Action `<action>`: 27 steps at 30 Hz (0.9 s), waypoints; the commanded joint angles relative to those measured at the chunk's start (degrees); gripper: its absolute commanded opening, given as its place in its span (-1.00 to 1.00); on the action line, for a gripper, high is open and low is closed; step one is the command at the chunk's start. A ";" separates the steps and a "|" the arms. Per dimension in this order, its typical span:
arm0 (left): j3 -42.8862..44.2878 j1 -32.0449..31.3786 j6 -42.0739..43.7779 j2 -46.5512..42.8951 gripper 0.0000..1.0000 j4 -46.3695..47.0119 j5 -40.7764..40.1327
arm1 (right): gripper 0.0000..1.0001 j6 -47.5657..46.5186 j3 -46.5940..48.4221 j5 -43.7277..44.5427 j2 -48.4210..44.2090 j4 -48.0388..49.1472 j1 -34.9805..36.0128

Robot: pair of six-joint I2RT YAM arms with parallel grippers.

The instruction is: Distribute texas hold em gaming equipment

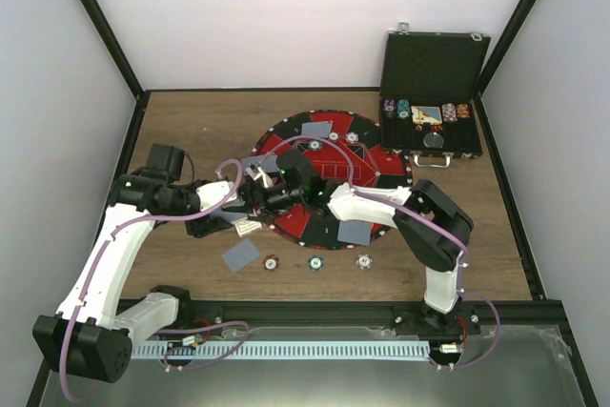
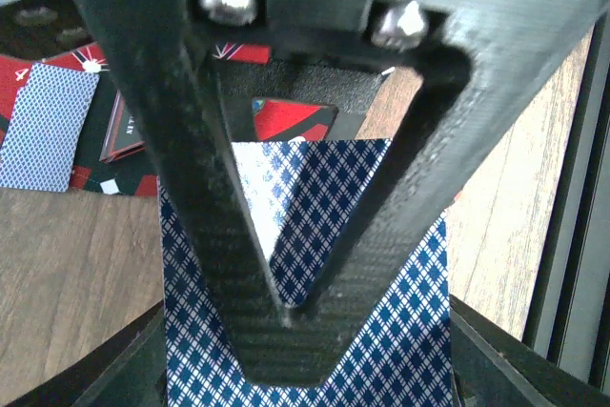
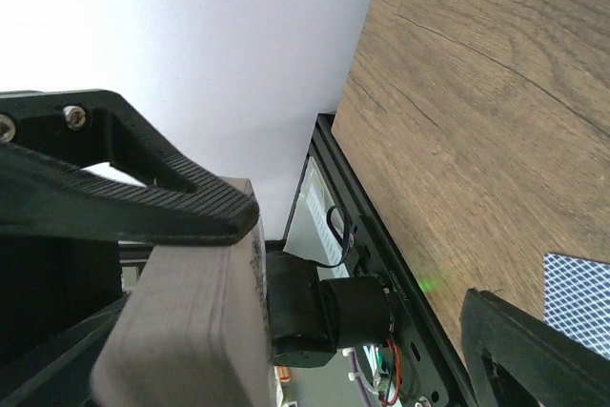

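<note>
My left gripper (image 1: 244, 220) is shut on a stack of blue-diamond-backed playing cards (image 2: 400, 331); a finger (image 2: 286, 264) of my right gripper lies across the top card. My right gripper (image 1: 261, 188) meets it over the left rim of the mat. In the right wrist view the stack shows edge-on as a grey block (image 3: 181, 331) under one finger (image 3: 143, 202), while the other finger (image 3: 534, 350) stands far off, so the jaws are open. Loose cards lie on the table (image 1: 240, 254) and on the mat (image 1: 354, 232). Three striped chips (image 1: 315, 261) sit in a row near the front.
The round red-and-black mat (image 1: 372, 164) fills the middle, with a card (image 1: 316, 128) and a chip (image 1: 353, 137) at its far side. The open black case (image 1: 434, 64) with chip rows stands at the back right. Black frame rails edge the table.
</note>
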 commanded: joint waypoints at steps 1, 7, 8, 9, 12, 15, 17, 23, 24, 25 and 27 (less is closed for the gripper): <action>0.74 0.07 0.81 -0.74 -0.92 -0.42 1.02 | 0.76 0.95 3.25 -3.26 2.89 2.91 0.70; 1.07 0.02 0.94 -0.75 -0.92 -0.61 1.00 | 0.57 0.75 1.16 -3.21 2.76 2.94 -0.68; 1.16 0.03 0.93 -0.77 -0.92 -0.68 1.00 | 0.53 0.84 0.43 -3.03 2.32 3.09 -1.22; 1.16 0.00 0.90 -0.77 -0.92 -0.65 1.00 | 0.49 0.86 -0.34 -2.86 1.90 3.13 -1.75; 1.38 0.05 1.12 -0.97 -0.92 -0.85 0.98 | 0.35 0.93 -2.64 -2.36 0.24 3.52 -3.44; 1.29 0.07 1.25 -1.01 -0.92 -0.83 0.83 | 0.20 0.97 -4.23 -2.02 -1.07 3.74 -4.55; 1.11 0.05 1.39 -1.03 -0.92 -0.89 0.69 | 0.14 0.75 -4.83 -1.86 -2.08 3.36 -4.86; 1.12 0.05 1.46 -1.12 -0.92 -0.86 0.52 | -0.13 0.73 -5.85 -1.44 -4.52 3.03 -5.53; 1.08 0.06 1.43 -1.11 -0.92 -0.77 0.48 | -0.20 0.77 -5.87 -1.41 -4.92 2.97 -5.50; 1.05 0.05 1.48 -1.14 -0.92 -0.77 0.39 | -0.28 0.85 -5.92 -1.31 -5.31 2.95 -5.50; 0.97 0.00 1.50 -1.12 -0.92 -0.81 0.39 | -0.46 0.95 -6.05 -1.02 -6.32 2.76 -5.46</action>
